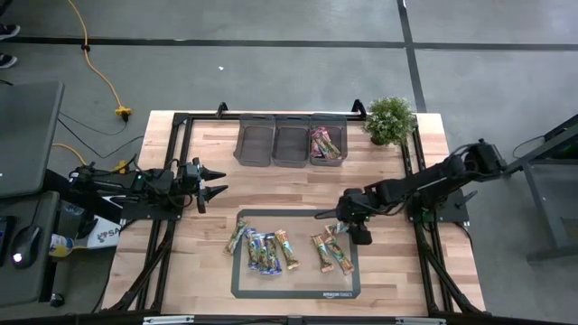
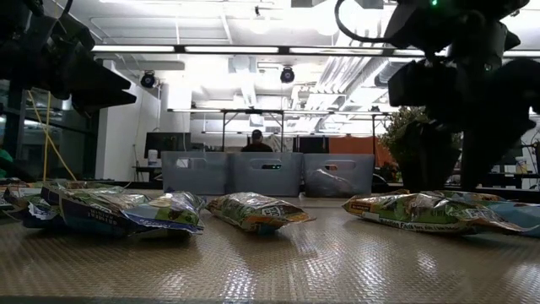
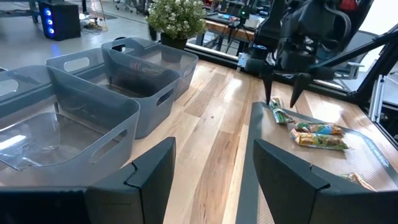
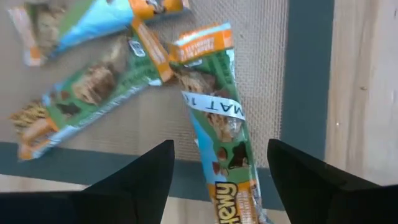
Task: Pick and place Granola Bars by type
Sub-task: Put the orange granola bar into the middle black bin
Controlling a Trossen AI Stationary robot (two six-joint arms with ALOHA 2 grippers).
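Granola Bars point(image 1: 287, 250) lying flat on the grey mat point(image 1: 242, 291), loose and unsorted, presumably laid out there as the pick-up pool. Split into two clusters: one toward the mat's left half, blue and green wrappers overlapping, and one toward its right half, green-and-orange wrappers. Seven or so on the mat by count, about four on the left and three on the right, though the overlaps keep the left figure uncertain.

One green-and-orange bar point(image 4: 214, 124) at the mat's far right corner, its lower end crossing the mat's dark border. Right gripper point(image 4: 219, 149) poised directly over it, fingers spread wide to either side of the wrapper and grasping nothing yet. Likely lined up across the bar's narrow width, so a pinch would catch it by the long sides.

Three dark grey bins point(image 1: 291, 144) in a row beyond the mat's far edge, probably one per type. Pink-and-red wrappers visible only in the bin beyond the mat's far right corner, at least two, exact number not readable.

Left gripper point(image 1: 219, 181) waiting off the mat's far left corner, above bare table point(image 1: 181, 262), fingers apart and holding nothing, seemingly kept clear of the working arm.

One potted plant point(image 1: 389, 119) past the bins, farther right of the mat.
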